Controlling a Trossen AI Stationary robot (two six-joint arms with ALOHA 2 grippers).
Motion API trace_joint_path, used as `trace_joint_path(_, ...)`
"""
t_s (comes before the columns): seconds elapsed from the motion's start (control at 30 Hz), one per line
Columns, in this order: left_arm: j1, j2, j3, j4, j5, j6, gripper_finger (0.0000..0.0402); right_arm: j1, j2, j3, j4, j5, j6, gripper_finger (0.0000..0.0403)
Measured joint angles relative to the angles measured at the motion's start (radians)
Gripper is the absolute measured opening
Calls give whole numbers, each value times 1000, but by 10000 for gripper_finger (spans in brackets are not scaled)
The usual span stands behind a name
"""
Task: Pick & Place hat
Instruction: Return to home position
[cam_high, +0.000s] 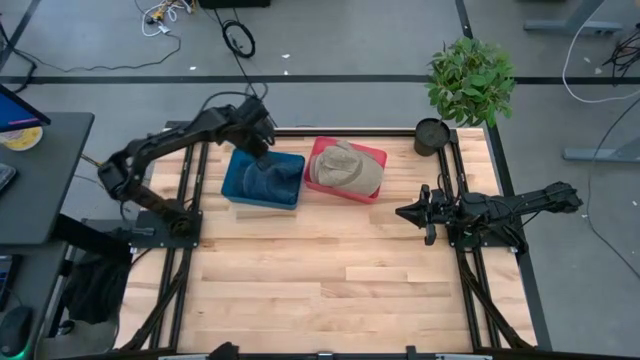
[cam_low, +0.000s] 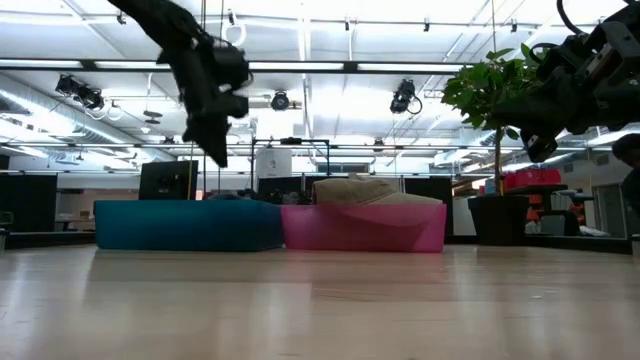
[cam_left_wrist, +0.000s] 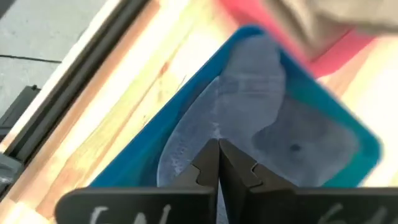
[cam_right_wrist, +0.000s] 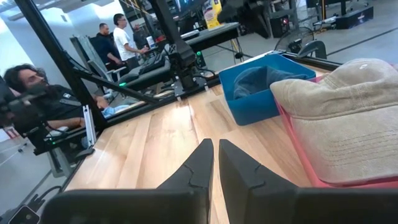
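A blue hat (cam_high: 270, 181) lies inside the blue bin (cam_high: 236, 187) at the table's far middle; the left wrist view shows the hat (cam_left_wrist: 249, 118) filling the bin's floor. Next to it on the right, a tan hat (cam_high: 345, 168) rests on the pink bin (cam_high: 372, 156), bulging over its rim. My left gripper (cam_low: 218, 157) hangs shut above the blue bin, clear of its rim, with nothing between its fingers (cam_left_wrist: 208, 163). My right gripper (cam_high: 400, 212) is shut and level at the table's right side, pointing toward the bins, apart from everything.
A potted plant (cam_high: 468, 80) in a dark pot (cam_high: 432, 135) stands at the far right corner. Bare wood (cam_high: 320, 280) stretches across the near half of the table. People sit and stand in the room beyond the table's left side (cam_right_wrist: 37, 99).
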Motion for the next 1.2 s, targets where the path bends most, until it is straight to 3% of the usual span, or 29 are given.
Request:
trace_joint_path(0.23, -7, -113, 2, 9, 1, -89, 21, 0, 0, 0, 0, 0, 0, 31)
trace_joint_path(0.57, -7, -144, 2, 83, -1, -92, 16, 0, 0, 0, 0, 0, 0, 31)
trace_joint_path(0.73, -30, -144, 2, 110, 35, -347, 16, 0, 0, 0, 0, 0, 0, 31)
trace_joint_path(0.83, -57, -145, 3, 112, 130, -432, 16, 0, 0, 0, 0, 0, 0, 31)
trace_joint_path(1.0, -149, -145, 3, 152, 255, -444, 16, 0, 0, 0, 0, 0, 0, 31)
trace_joint_path(1.2, -362, -145, 3, 198, 256, -438, 16, 0, 0, 0, 0, 0, 0, 31)
